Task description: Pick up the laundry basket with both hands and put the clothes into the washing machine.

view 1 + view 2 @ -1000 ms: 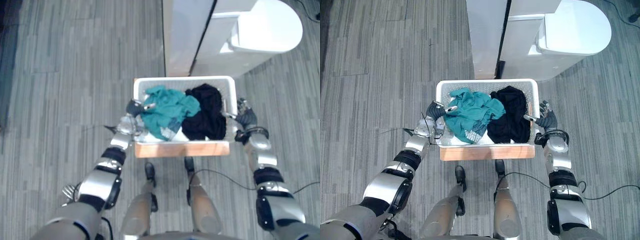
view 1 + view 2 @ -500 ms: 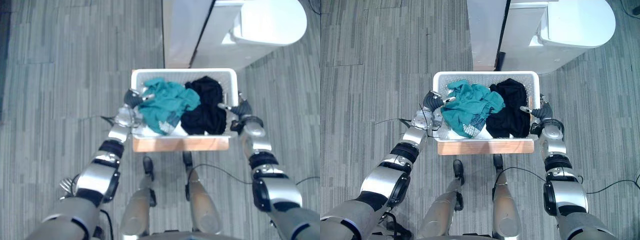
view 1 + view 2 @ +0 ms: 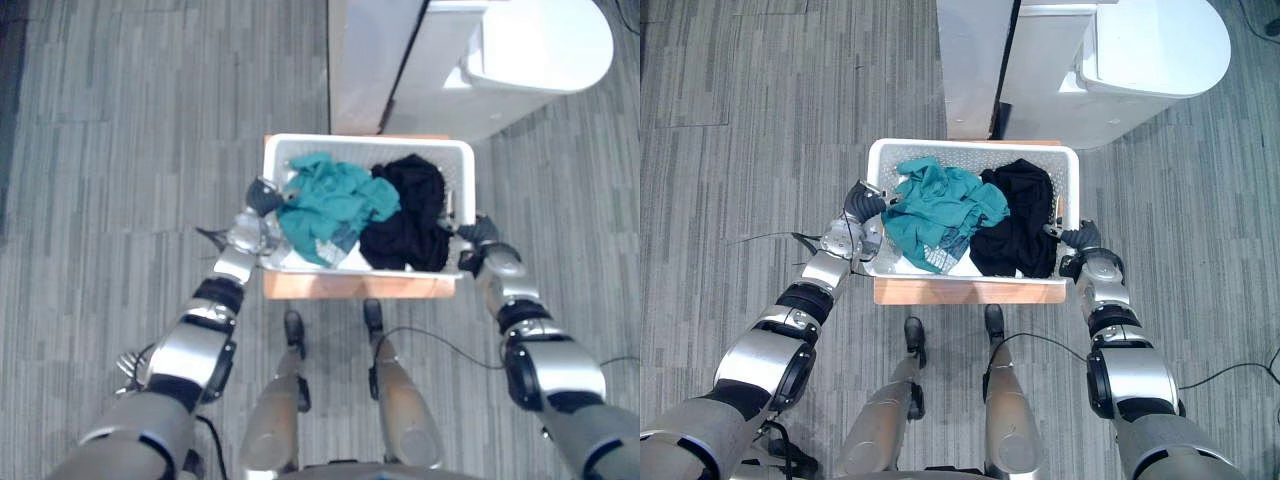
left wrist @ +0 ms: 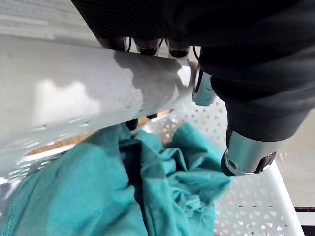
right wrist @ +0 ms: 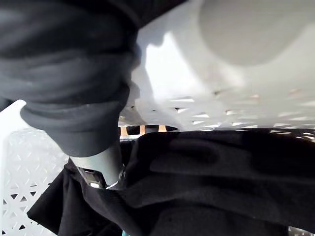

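Both hands grip laundry basket (image 3: 970, 147) sides, mid-frame.
Left hand (image 3: 862, 206) fingers curl over left rim, right hand (image 3: 1083, 239) thumb hooks inside right rim. Lift level so teal cloth (image 3: 936, 208) and black cloth (image 3: 1018, 226) stay in. Wooden worktop (image 3: 970, 291) underneath. Washing machine (image 3: 1140, 55) upper right; white cabinet (image 3: 975, 60) blocks straight ahead.

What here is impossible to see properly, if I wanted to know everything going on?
- Washer: cut off by the eye views' top edge; its opening cannot be seen.
- Basket floor: covered by the teal cloth and black cloth in the eye and wrist views.
- Wooden stand: mostly hidden under the basket, eye views.
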Controlling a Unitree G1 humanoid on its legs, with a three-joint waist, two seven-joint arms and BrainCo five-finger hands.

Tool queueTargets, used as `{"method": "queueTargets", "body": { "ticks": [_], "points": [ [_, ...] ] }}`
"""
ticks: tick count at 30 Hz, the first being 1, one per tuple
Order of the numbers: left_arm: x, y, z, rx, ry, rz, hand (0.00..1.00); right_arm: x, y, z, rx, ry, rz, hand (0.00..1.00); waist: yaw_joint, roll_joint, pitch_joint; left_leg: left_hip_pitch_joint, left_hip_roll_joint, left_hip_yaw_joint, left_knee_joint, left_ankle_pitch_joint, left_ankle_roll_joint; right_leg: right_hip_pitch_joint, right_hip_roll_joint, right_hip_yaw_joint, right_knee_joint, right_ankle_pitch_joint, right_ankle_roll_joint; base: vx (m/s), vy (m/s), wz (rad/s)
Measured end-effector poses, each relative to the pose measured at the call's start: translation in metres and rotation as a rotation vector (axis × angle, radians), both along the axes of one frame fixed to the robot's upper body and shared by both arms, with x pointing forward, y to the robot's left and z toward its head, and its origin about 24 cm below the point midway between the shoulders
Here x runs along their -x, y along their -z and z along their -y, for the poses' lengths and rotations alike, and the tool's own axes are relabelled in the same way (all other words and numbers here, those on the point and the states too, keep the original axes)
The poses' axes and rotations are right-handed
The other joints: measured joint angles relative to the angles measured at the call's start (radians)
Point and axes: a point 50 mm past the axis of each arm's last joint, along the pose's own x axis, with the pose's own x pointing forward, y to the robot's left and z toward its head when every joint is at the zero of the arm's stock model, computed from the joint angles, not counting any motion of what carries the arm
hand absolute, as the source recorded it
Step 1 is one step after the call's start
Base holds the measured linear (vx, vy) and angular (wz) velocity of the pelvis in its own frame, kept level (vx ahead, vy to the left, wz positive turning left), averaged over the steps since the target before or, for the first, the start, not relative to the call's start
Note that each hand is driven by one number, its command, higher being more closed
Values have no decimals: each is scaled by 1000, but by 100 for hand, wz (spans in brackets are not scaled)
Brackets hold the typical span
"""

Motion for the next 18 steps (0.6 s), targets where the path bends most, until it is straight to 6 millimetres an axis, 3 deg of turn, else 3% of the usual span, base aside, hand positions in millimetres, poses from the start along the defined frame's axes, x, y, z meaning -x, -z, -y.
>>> {"method": "queueTargets", "body": {
  "ticks": [12, 15, 18],
  "points": [
    [4, 12, -2, -29, 31, -65, 100, 6, 14, 2, -15, 15, -74, 100, 0, -2, -1, 47, 0, 13, 0, 0, 0, 41, 2, 15, -2, 3, -4, 33, -6, -3],
    [11, 28, -4, -24, 32, -111, 100, 18, 32, 2, -20, 13, -116, 100, -1, -1, -5, 80, -2, 18, 1, -6, 3, 73, 2, 16, -7, -11, 7, 19, -14, -6],
    [28, 55, 0, -25, 90, -179, 100, 52, 61, 13, -8, 29, -157, 100, -7, 0, -51, 87, -5, 1, 4, -12, 8, 104, -5, -6, -39, -11, 7, 50, -15, 13]
  ]
}}
